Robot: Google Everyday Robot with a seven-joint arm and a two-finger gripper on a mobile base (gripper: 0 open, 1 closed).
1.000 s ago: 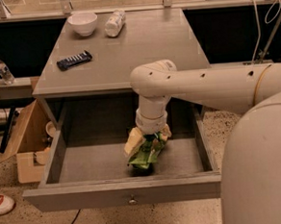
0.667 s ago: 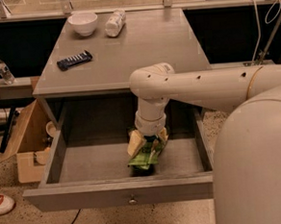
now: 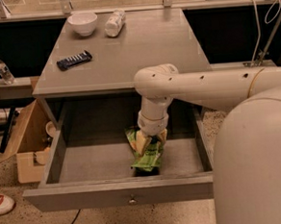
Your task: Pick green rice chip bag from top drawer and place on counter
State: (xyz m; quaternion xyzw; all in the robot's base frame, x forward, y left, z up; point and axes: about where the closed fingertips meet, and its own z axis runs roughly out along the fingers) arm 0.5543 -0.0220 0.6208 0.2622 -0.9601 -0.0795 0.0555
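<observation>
The green rice chip bag (image 3: 146, 158) lies crumpled on the floor of the open top drawer (image 3: 86, 163), near its front middle. The drawer front with its small round knob (image 3: 132, 200) is pulled out toward me. My gripper (image 3: 151, 140) reaches straight down from the white arm (image 3: 201, 88) into the drawer. It sits right on the upper part of the bag and hides that part. The grey counter (image 3: 145, 46) is above and behind the drawer.
On the counter are a white bowl (image 3: 83, 22), a plastic bottle lying on its side (image 3: 114, 22) and a dark blue bar wrapper (image 3: 74, 60). A cardboard box (image 3: 27, 146) stands on the floor at the left. My white body (image 3: 260, 163) fills the right foreground.
</observation>
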